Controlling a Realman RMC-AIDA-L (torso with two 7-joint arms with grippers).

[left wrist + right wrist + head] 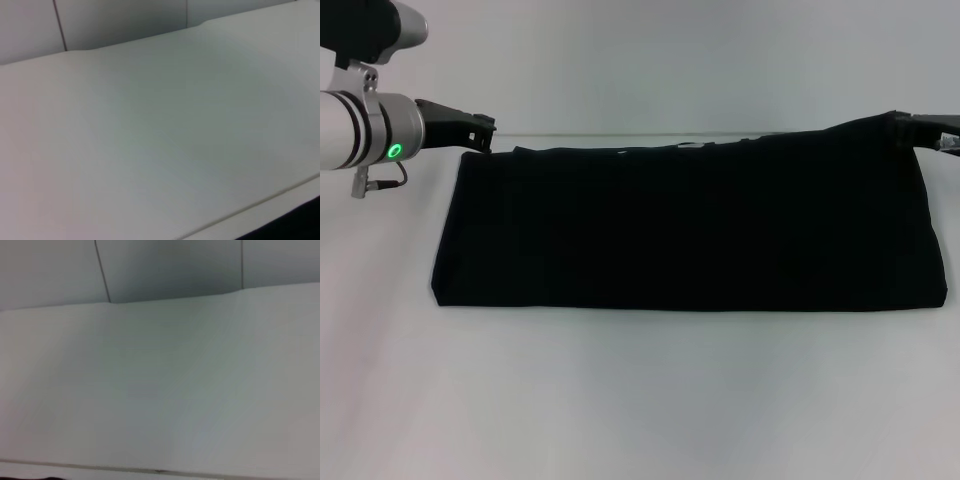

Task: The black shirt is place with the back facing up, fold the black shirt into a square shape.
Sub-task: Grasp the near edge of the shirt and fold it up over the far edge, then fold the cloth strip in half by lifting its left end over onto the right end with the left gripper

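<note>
The black shirt (pixel 690 230) lies on the white table (pixel 640 400) as a long, wide band folded over on itself, running nearly the whole width of the head view. My left gripper (pixel 480 130) holds the shirt's far left corner. My right gripper (pixel 918 127) is at the far right corner, where the cloth rises in a small peak up into it. Both wrist views show mostly bare white table (pixel 160 130) and the wall behind it.
A pale wall (pixel 670 60) stands just beyond the table's far edge, right behind the shirt. White tabletop lies in front of the shirt and to its left.
</note>
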